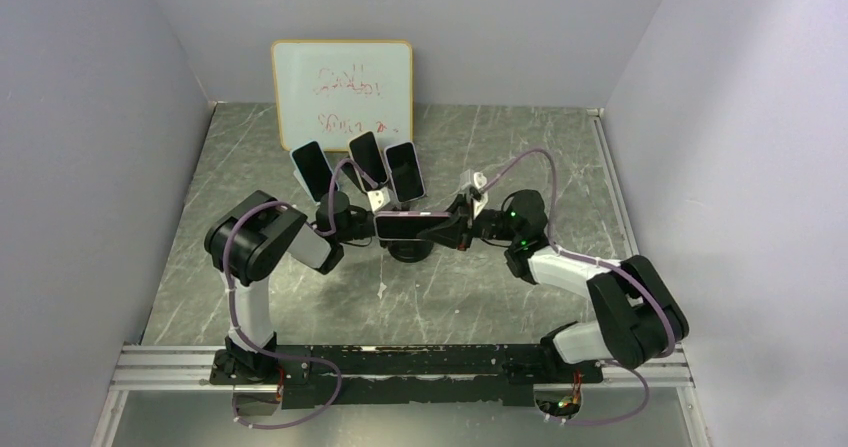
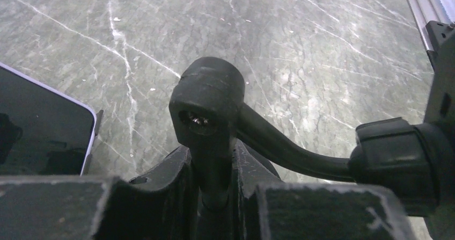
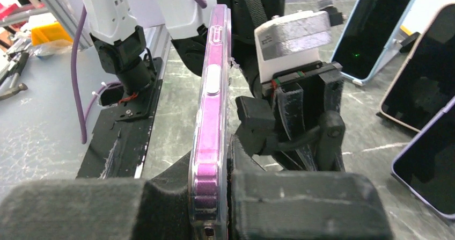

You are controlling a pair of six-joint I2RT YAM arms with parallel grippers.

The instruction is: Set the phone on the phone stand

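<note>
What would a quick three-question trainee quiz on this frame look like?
1. True or false: the right hand is shut on the phone.
2. What does the left hand grip? A) the stand B) a marker C) nothing
3. How many other phones lean in front of the whiteboard?
Key: 1 true; 2 A; 3 three.
</note>
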